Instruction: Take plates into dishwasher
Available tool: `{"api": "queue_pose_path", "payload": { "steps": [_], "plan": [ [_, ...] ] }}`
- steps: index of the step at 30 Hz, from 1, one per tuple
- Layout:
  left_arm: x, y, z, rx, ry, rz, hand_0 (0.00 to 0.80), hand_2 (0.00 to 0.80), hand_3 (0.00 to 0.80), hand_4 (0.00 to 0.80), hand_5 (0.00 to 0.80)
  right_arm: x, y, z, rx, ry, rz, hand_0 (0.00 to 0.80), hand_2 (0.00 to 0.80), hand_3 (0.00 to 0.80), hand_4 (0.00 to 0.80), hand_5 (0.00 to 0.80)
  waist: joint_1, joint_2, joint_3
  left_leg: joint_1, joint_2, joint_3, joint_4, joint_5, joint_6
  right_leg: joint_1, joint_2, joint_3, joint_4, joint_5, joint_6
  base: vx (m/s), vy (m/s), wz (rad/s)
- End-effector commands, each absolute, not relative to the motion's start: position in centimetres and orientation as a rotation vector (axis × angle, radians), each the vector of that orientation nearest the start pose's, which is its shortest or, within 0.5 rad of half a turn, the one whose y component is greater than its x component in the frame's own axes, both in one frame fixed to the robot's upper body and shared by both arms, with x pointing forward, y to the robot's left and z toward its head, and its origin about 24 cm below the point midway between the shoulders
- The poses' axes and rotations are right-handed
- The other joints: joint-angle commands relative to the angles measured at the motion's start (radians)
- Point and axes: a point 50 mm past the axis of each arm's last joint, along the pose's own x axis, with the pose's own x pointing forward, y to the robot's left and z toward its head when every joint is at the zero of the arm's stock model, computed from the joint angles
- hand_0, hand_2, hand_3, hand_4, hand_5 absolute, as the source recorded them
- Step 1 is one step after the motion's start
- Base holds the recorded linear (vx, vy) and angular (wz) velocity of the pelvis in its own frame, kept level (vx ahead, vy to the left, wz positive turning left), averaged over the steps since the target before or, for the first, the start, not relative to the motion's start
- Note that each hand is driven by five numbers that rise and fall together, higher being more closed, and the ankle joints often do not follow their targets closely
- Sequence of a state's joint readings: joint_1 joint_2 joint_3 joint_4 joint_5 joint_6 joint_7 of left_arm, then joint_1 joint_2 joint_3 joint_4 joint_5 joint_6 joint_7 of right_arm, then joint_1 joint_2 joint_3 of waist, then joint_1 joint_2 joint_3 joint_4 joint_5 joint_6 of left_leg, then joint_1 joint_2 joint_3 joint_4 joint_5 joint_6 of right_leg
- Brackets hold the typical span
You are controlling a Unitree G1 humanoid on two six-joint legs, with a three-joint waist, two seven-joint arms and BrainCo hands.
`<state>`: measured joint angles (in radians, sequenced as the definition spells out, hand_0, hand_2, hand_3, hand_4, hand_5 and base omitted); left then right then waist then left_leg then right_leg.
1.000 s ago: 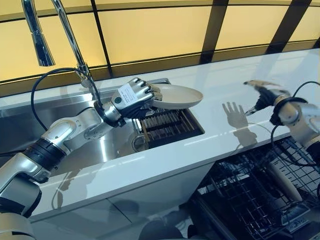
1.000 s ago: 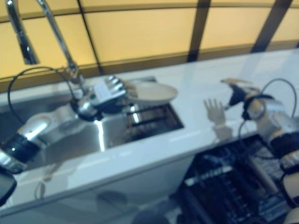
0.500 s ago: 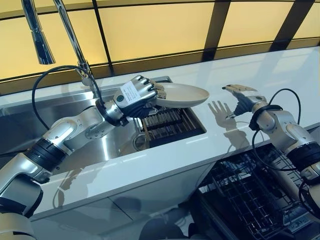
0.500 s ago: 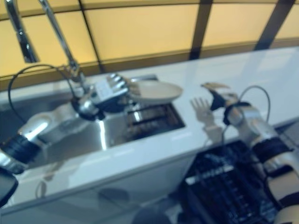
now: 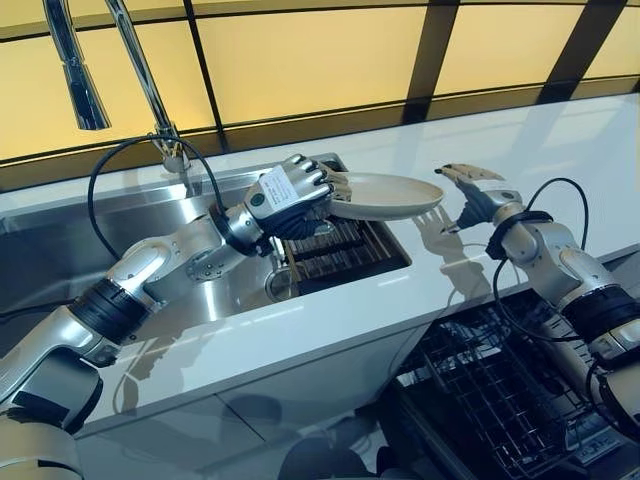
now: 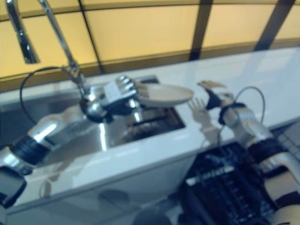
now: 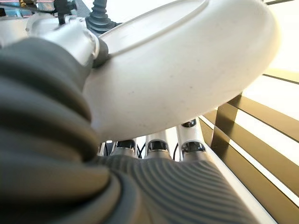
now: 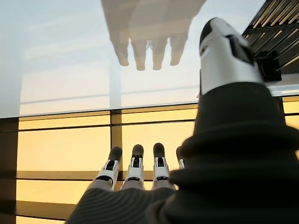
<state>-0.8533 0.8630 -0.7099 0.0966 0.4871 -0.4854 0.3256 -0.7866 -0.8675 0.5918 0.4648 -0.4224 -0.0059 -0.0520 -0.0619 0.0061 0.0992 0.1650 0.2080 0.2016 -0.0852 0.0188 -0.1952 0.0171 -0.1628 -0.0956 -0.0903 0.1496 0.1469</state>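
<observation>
The left hand [image 5: 290, 190] holds a white plate [image 5: 385, 197] by its rim, up in the air over the sink [image 5: 200, 290]. The right hand [image 5: 470, 190] is just past the plate, over the white tabletop [image 5: 520, 140], with its fingers straight and holding nothing.

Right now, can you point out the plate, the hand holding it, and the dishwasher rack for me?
plate [image 5: 392, 196], left eye view, on its pale underside.
left hand [image 5: 288, 188], left eye view, on the back of the hand, fingers curled on the plate's edge.
dishwasher rack [image 5: 480, 385], left eye view, on the dark wire grid.
</observation>
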Motion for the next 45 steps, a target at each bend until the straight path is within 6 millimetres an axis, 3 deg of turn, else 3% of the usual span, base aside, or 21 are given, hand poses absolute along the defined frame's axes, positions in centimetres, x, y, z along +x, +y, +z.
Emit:
{"api": "queue_pose_path", "payload": {
  "steps": [1, 14, 16, 17, 18, 19, 20, 21, 22, 33, 45],
  "plan": [
    [30.4, 11.4, 25.6, 1.202, -1.238, -0.350, 0.800, 0.800, 0.800, 0.800, 0.800, 37.1, -20.6, 21.3, -1.533, -0.388, 0.051, 0.000, 0.000, 0.000, 0.000, 0.000, 0.013, -0.034, -0.026, 0.002, -0.008, -0.052, -0.002, 0.004, 0.051, 0.110, -0.071, -0.032, 0.003, -0.067, 0.071, 0.000, 0.000, 0.00],
    [29.6, 10.4, 26.1, 1.160, -1.279, -0.369, 0.800, 0.800, 0.800, 0.800, 0.800, 37.2, -19.5, 20.9, -1.520, -0.398, 0.074, 0.000, 0.000, 0.000, 0.000, 0.000, 0.020, -0.035, -0.022, 0.001, -0.009, -0.060, -0.002, 0.002, 0.053, 0.113, -0.072, -0.039, 0.003, -0.070, 0.070, 0.000, 0.000, 0.00],
    [29.5, 10.4, 26.2, 1.161, -1.280, -0.372, 0.800, 0.800, 0.800, 0.800, 0.800, 37.2, -19.5, 20.8, -1.534, -0.395, 0.080, 0.342, 0.342, 0.342, 0.342, 0.342, 0.021, -0.036, -0.024, 0.002, -0.009, -0.060, -0.002, 0.001, 0.053, 0.114, -0.072, -0.040, 0.003, -0.070, 0.070, 0.000, 0.000, 0.00],
    [29.5, 10.4, 26.1, 1.161, -1.279, -0.373, 0.800, 0.800, 0.800, 0.800, 0.800, 37.2, -19.5, 20.7, -1.536, -0.395, 0.080, 0.640, 0.640, 0.640, 0.640, 0.640, 0.021, -0.036, -0.024, 0.002, -0.009, -0.060, -0.002, 0.001, 0.053, 0.114, -0.073, -0.040, 0.003, -0.070, 0.070, 0.000, 0.000, 0.00],
    [29.5, 10.4, 26.1, 1.161, -1.279, -0.373, 0.800, 0.800, 0.800, 0.800, 0.800, 37.2, -19.5, 20.7, -1.533, -0.393, 0.078, 0.703, 0.703, 0.703, 0.703, 0.703, 0.021, -0.036, -0.024, 0.002, -0.009, -0.061, -0.002, 0.002, 0.053, 0.114, -0.073, -0.039, 0.003, -0.070, 0.070, 0.000, 0.000, 0.00],
    [29.5, 10.4, 26.1, 1.161, -1.278, -0.374, 0.800, 0.800, 0.800, 0.800, 0.800, 37.3, -19.6, 20.7, -1.532, -0.390, 0.076, 0.684, 0.684, 0.684, 0.684, 0.684, 0.021, -0.036, -0.024, 0.003, -0.009, -0.061, -0.002, 0.002, 0.053, 0.114, -0.073, -0.040, 0.003, -0.070, 0.070, 0.000, 0.000, 0.00],
    [29.5, 10.4, 26.0, 1.161, -1.276, -0.375, 0.800, 0.800, 0.800, 0.800, 0.800, 37.3, -19.7, 20.7, -1.529, -0.386, 0.071, 0.593, 0.593, 0.593, 0.593, 0.593, 0.022, -0.036, -0.024, 0.003, -0.009, -0.060, -0.002, 0.002, 0.053, 0.115, -0.073, -0.040, 0.003, -0.069, 0.070, 0.000, 0.000, 0.00],
    [29.5, 10.4, 26.1, 1.163, -1.273, -0.375, 0.800, 0.800, 0.800, 0.800, 0.800, 37.3, -19.8, 20.7, -1.523, -0.382, 0.066, 0.339, 0.339, 0.339, 0.339, 0.339, 0.022, -0.036, -0.024, 0.003, -0.009, -0.061, -0.002, 0.002, 0.053, 0.115, -0.073, -0.040, 0.003, -0.069, 0.071, 0.000, 0.000, 0.00],
    [29.5, 10.4, 26.1, 1.165, -1.269, -0.374, 0.800, 0.800, 0.800, 0.800, 0.800, 37.3, -20.0, 20.7, -1.523, -0.373, 0.057, 0.000, 0.000, 0.000, 0.000, 0.000, 0.022, -0.036, -0.023, 0.003, -0.010, -0.061, -0.002, 0.002, 0.053, 0.115, -0.073, -0.039, 0.003, -0.069, 0.070, 0.000, 0.000, 0.00],
    [30.6, 12.4, 25.2, 1.233, -1.175, -0.333, 0.800, 0.800, 0.800, 0.800, 0.800, 37.1, -22.3, 21.5, -1.520, -0.348, -0.020, 0.000, 0.000, 0.000, 0.000, 0.000, 0.019, -0.035, -0.022, 0.003, -0.008, -0.056, -0.002, 0.004, 0.051, 0.113, -0.073, -0.038, 0.003, -0.067, 0.072, 0.000, 0.000, 0.00],
    [30.5, 14.3, 25.1, 1.265, -1.145, -0.301, 0.800, 0.800, 0.800, 0.800, 0.800, 35.4, -25.2, 24.3, -1.531, -0.411, -0.124, 0.000, 0.000, 0.000, 0.000, 0.000, 0.008, -0.041, -0.019, 0.001, -0.013, -0.059, -0.002, 0.001, 0.052, 0.112, -0.071, -0.033, 0.003, -0.068, 0.074, 0.000, 0.000, 0.00]
  ]
}}
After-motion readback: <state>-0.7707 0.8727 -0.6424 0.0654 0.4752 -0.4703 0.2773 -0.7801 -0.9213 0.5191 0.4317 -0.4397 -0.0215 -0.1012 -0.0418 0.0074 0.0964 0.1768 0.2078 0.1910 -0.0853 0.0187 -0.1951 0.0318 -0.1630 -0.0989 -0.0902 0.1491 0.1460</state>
